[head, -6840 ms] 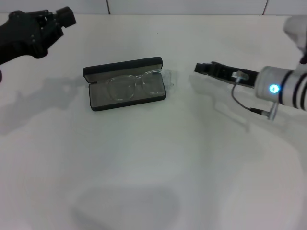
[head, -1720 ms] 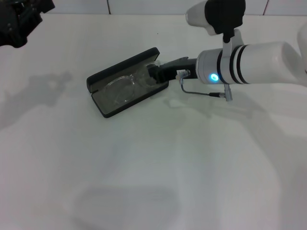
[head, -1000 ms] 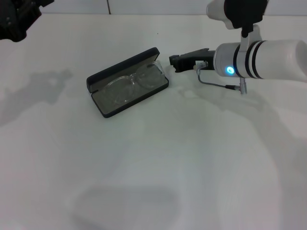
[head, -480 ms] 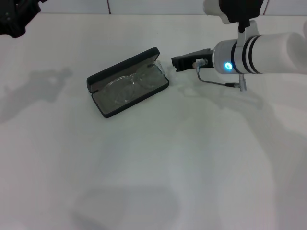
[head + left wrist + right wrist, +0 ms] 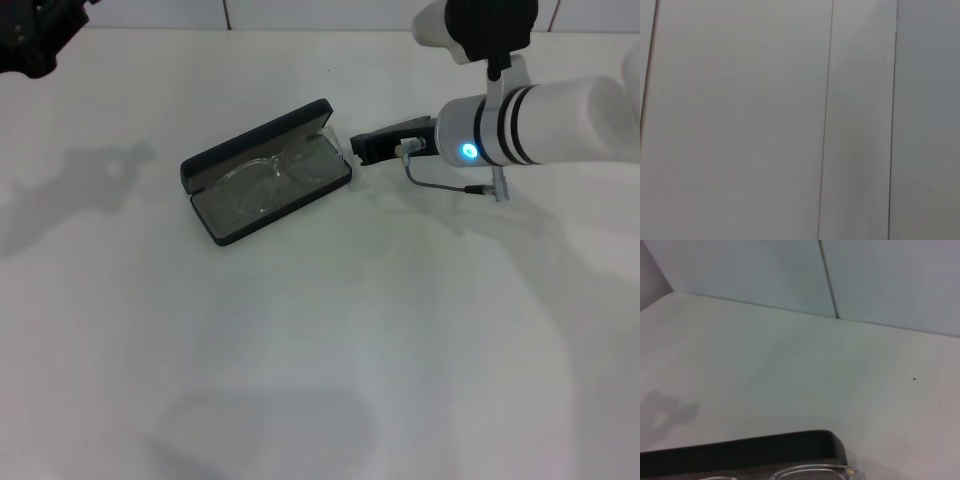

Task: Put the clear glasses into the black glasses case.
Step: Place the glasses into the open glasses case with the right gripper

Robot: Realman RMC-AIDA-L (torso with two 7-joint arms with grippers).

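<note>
— Where is the right gripper [image 5: 362, 147]?

— Just beside the right end of the black glasses case [image 5: 266, 172], holding nothing; whether its jaws are parted I cannot tell.

— And the clear glasses [image 5: 272, 176]?

— Lying in the open case on the grey lining — placed, it seems, though one temple tip may overhang the end. The lid is up.

— The left gripper [image 5: 40, 30]?

— Parked at the far left edge.
</note>
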